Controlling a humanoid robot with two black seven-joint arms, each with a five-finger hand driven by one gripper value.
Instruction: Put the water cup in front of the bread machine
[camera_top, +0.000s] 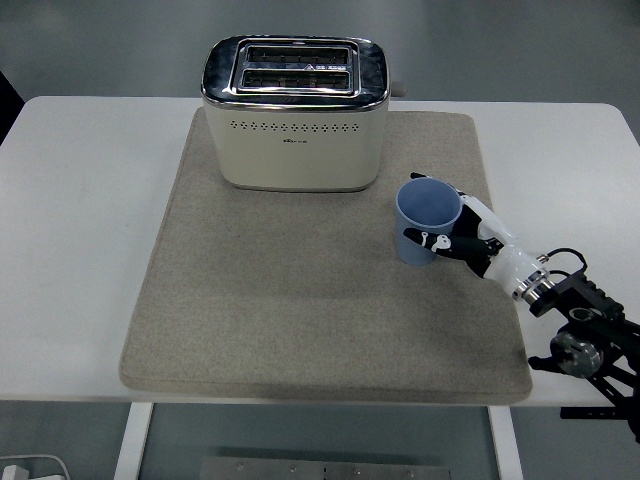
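Observation:
A blue water cup (427, 221) stands upright on the grey mat (300, 300), to the right of and a little nearer than the bread machine. The cream and chrome bread machine (296, 112) sits at the mat's far edge with its two slots facing up. My right hand (455, 238) comes in from the lower right and its fingers wrap the cup's right side and front. The left arm does not show.
The white table (80, 200) extends beyond the mat on both sides. In front of the bread machine the mat is bare. A grey floor lies beyond the table's far edge.

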